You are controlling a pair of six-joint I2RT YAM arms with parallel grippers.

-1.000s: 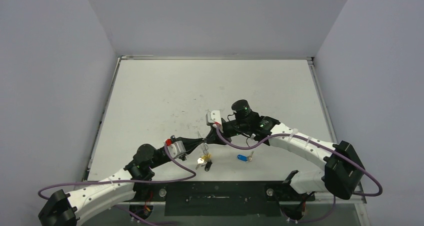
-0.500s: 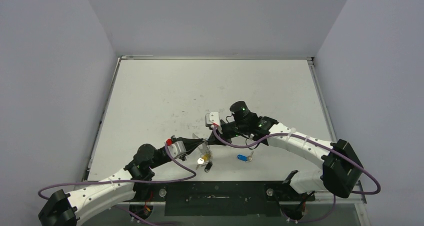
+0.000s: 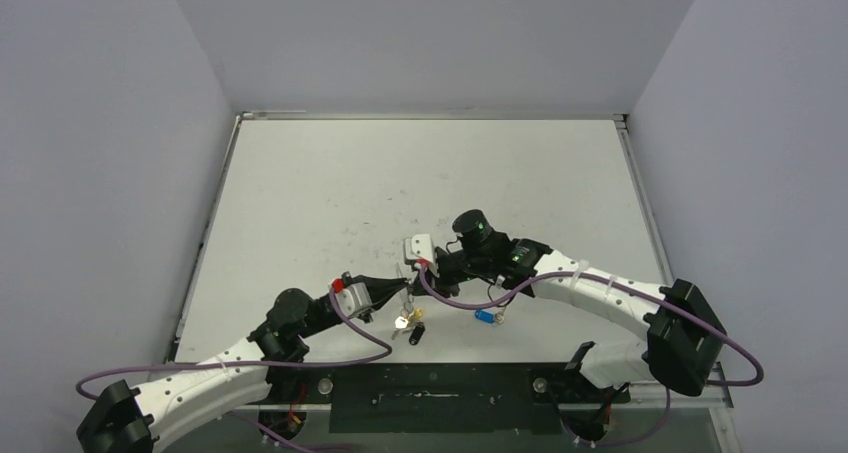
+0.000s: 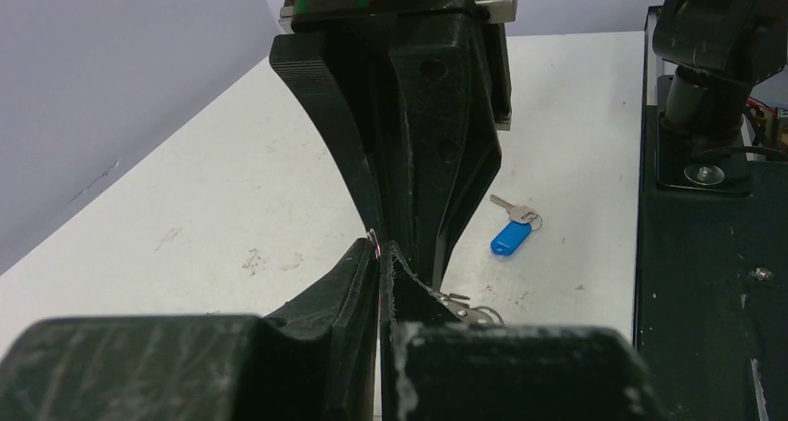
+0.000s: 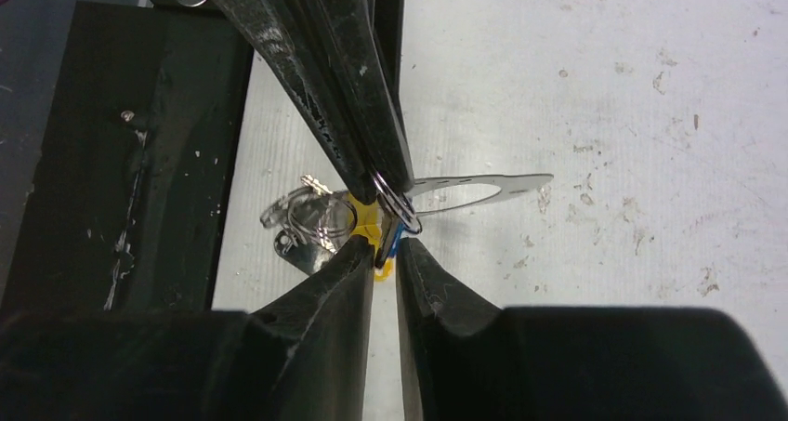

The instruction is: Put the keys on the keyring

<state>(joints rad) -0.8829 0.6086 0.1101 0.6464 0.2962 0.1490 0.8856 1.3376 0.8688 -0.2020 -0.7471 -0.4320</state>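
My left gripper (image 3: 402, 287) is shut on the keyring, a thin silvery wire loop (image 5: 397, 200) pinched at its fingertips (image 4: 367, 263). In the right wrist view a flat silvery hoop (image 5: 483, 187) runs right from there. A yellow-headed key (image 3: 402, 322) and small silver rings (image 5: 321, 218) hang under it, with a black-headed key (image 3: 416, 333) beside them. My right gripper (image 3: 412, 270) faces the left one tip to tip. Its jaws stand a narrow gap apart (image 5: 383, 246), with the yellow and blue key heads just beyond the tips. The blue-tagged key (image 3: 485, 316) lies apart on the table (image 4: 510, 237).
The black base plate (image 3: 430, 388) runs along the table's near edge, close below the keys. Purple cables (image 3: 350, 338) loop from both arms near the grippers. Grey walls enclose the white table (image 3: 420, 173) on three sides.
My right gripper has sunk slightly, still close beside the left fingertips and the ring. The left gripper has kept its hold, almost still.
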